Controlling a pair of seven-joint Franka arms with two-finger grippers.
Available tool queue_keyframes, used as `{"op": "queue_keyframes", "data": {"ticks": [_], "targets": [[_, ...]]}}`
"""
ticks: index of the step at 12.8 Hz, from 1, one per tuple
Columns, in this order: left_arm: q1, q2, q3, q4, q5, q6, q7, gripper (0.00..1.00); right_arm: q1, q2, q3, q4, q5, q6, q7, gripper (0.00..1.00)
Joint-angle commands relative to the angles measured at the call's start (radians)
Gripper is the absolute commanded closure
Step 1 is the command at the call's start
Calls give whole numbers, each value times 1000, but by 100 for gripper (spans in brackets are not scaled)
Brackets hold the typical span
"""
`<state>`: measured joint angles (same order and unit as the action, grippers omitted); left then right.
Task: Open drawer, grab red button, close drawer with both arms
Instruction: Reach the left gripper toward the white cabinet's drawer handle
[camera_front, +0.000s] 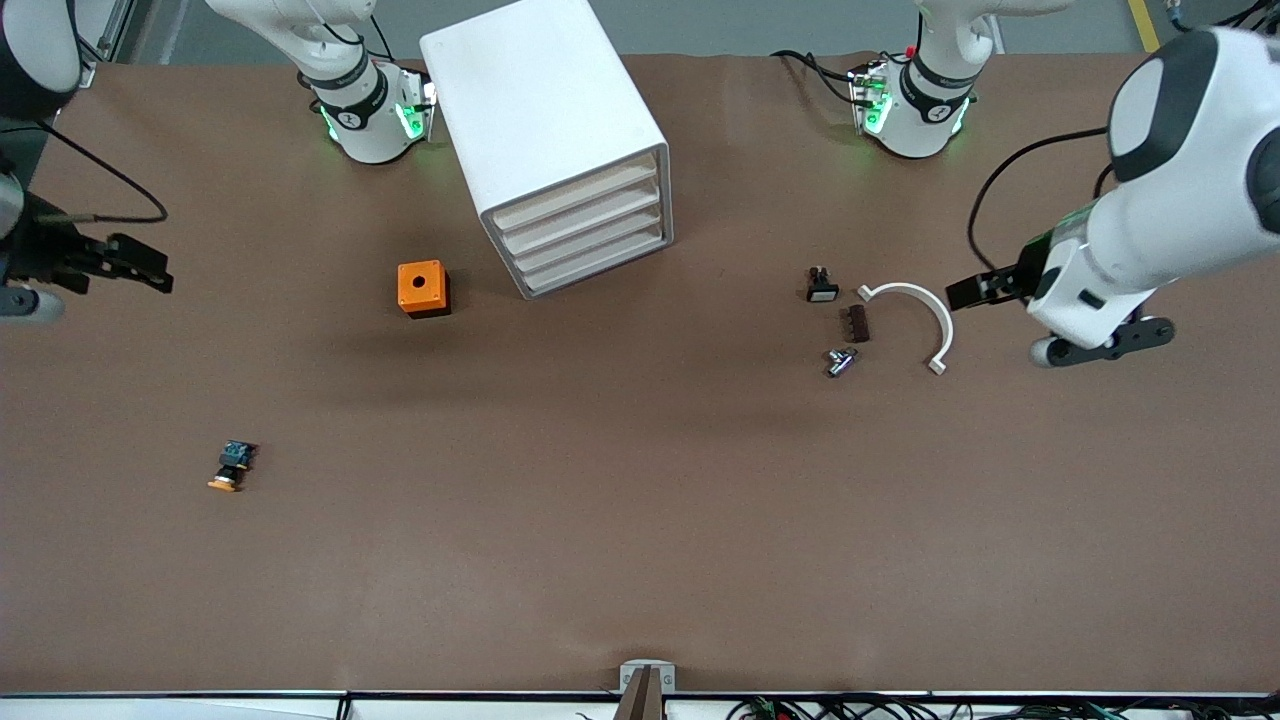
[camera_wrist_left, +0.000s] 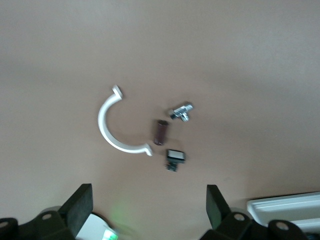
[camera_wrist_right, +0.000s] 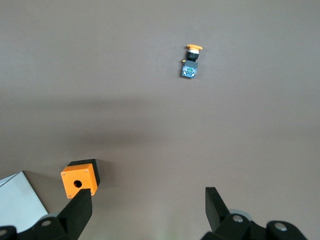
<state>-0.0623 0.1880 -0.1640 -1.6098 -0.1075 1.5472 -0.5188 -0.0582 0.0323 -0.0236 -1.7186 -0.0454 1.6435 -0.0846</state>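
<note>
Drawers (camera_front: 585, 232) all shut with fronts angled toward the left arm's end of the desk (camera_front: 640, 520), so probably nearer to the left hand (camera_front: 965, 292) than the right hand (camera_front: 150, 268), both released and empty; red button unseen, presumably inside.

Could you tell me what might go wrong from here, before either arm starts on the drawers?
1. All drawers of the white drawer unit are shut and the red-capped button is not in view; a wrong drawer may get opened.
2. The orange-capped pushbutton lies loose on the table and could be grabbed by mistake.
3. The open left gripper hangs over the white half-ring and small parts, the open right gripper beside the orange box; either could knock them.
</note>
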Motion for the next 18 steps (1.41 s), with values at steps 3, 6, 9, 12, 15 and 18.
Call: {"op": "queue_keyframes", "data": {"ticks": [3,6,9,12,15,18], "targets": [[-60,212,-57,109,-69,-7,-445,0,-17,83,1,80,-19,-10,-5,0],[-177,347,-55,201,-97,-4,-772,0,26,78,8,76,18,-24,245,0],[-267,439,-57,234,-104,-3,-1070,0,105,72,8,65,53,-22,512,0],[-323,516,-57,232,-223,10,-1295,0,142,74,8,65,84,-10,652,0],[-346,564,-55,229,-441,27,-1446,0,143,74,8,63,94,-11,652,0],[-361,606,-55,229,-641,34,-1602,10,143,74,8,62,94,-11,652,0]]}}
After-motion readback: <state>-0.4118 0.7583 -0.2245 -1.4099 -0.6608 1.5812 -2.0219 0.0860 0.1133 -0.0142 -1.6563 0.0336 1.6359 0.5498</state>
